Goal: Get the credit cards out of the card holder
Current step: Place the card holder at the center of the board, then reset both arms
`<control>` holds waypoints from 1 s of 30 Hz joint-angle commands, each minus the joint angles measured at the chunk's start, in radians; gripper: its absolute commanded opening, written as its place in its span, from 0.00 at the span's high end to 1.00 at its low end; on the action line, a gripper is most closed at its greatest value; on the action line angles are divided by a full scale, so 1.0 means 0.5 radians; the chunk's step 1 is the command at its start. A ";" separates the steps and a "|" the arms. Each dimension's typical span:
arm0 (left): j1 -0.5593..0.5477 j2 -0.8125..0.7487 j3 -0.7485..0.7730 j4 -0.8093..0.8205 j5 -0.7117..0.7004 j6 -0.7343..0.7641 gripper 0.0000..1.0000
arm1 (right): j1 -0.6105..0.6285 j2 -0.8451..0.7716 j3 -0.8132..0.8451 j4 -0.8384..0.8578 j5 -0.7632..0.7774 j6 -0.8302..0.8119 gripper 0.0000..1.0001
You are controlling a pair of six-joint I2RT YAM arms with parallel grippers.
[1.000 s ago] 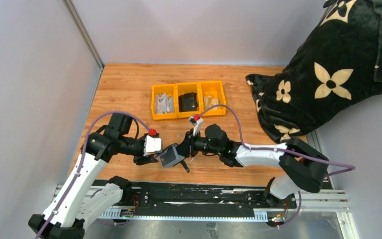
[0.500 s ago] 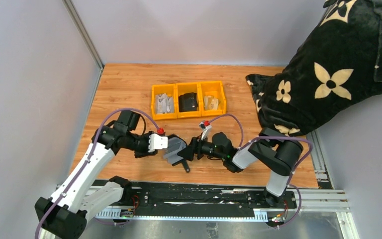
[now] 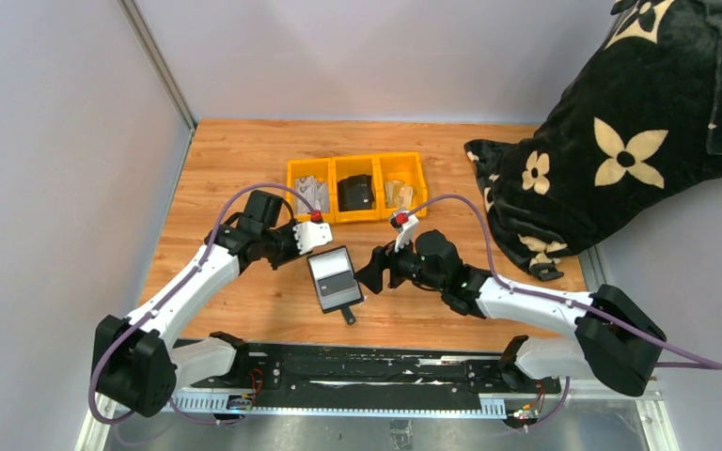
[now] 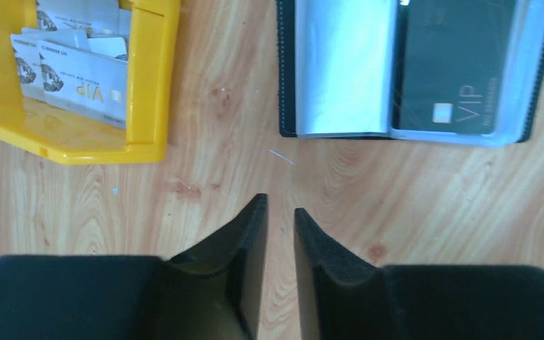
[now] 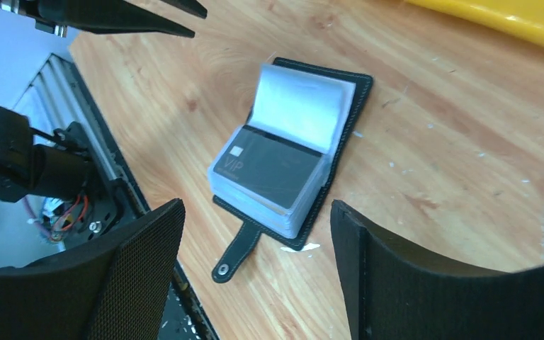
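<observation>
Left gripper [image 4: 279,206] sits at 10 o'clock of the holder, jaws nearly together with a slim gap, empty. One yellow tray [image 3: 290,193] has three compartments: silvery cards [image 3: 310,195], a black item [image 3: 355,193], tan cards [image 3: 399,193]. One card holder [image 3: 336,279] lies open on the table at 6 o'clock of the tray, with one dark card [image 5: 269,170] showing (strap tab toward 6). Right gripper [image 5: 256,205] at 3 o'clock, jaws wide, empty. One flower-print blanket [image 3: 620,141] far right. A second ago the holder hung between both grippers.
</observation>
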 commanded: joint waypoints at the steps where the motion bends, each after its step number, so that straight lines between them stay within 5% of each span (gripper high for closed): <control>1: -0.008 0.059 0.037 0.222 -0.084 -0.135 0.67 | -0.049 -0.058 0.211 -0.480 0.128 -0.177 0.21; 5: 0.022 0.063 0.104 0.195 -0.154 -0.268 0.31 | -0.081 -0.130 0.314 -0.711 0.307 -0.246 0.18; 8: 0.240 0.077 0.183 0.163 -0.004 -0.398 0.01 | -0.191 -0.268 0.274 -0.798 0.616 -0.264 0.13; 15: 0.847 0.077 0.021 0.490 0.333 -0.730 0.00 | -0.715 -0.784 0.000 -0.968 1.223 -0.315 0.13; 23: 0.935 -0.024 -0.602 1.487 0.349 -1.104 0.00 | -1.044 -1.124 -0.419 -0.533 1.804 -0.700 0.11; 30: 0.934 0.083 -0.863 2.165 0.170 -1.370 0.00 | -1.305 -0.832 -0.509 -0.263 1.956 -0.606 0.10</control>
